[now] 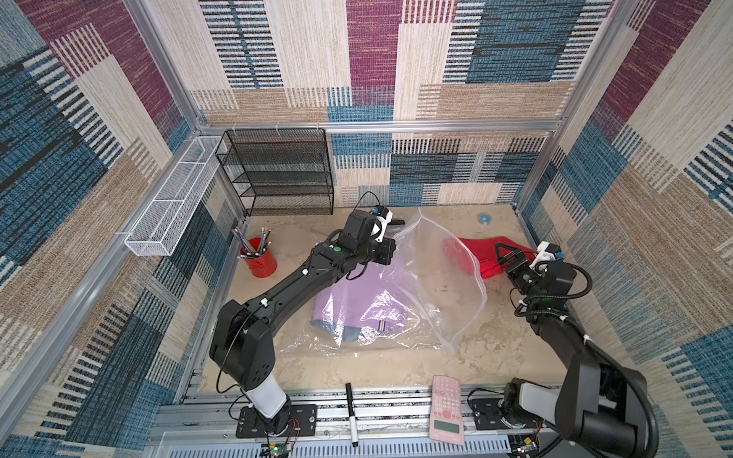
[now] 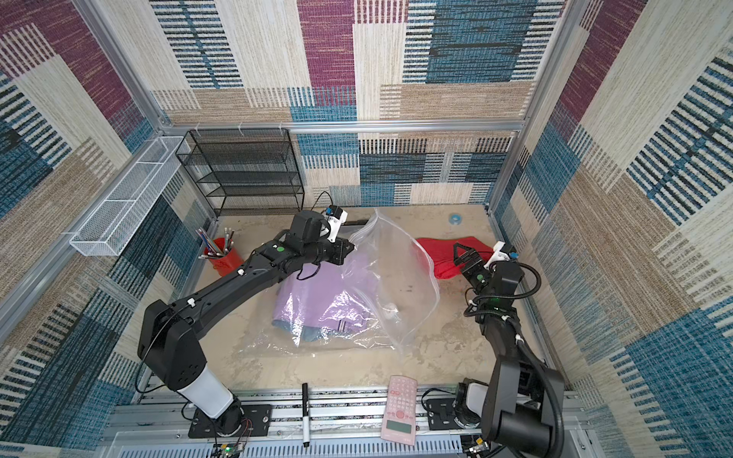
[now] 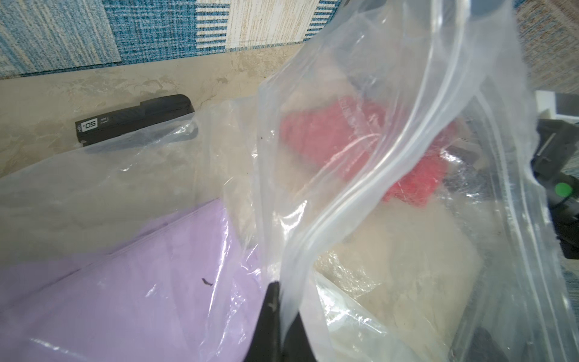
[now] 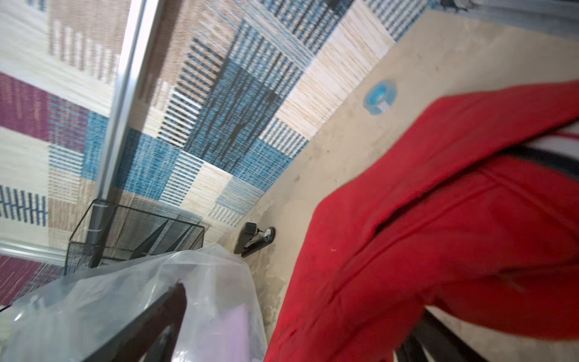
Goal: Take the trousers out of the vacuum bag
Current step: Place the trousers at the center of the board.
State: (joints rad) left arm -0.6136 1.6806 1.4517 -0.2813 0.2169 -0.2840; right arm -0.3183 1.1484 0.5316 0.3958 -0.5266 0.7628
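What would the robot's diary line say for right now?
left gripper: shut on vacuum bag | right gripper: open by red trousers, out on table | lilac trousers, denim trousers: in bag

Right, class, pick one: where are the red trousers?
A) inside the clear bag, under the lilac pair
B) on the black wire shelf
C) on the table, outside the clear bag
C: the red trousers lie on the bare table beyond the bag, while the lilac and denim pairs show under the plastic.
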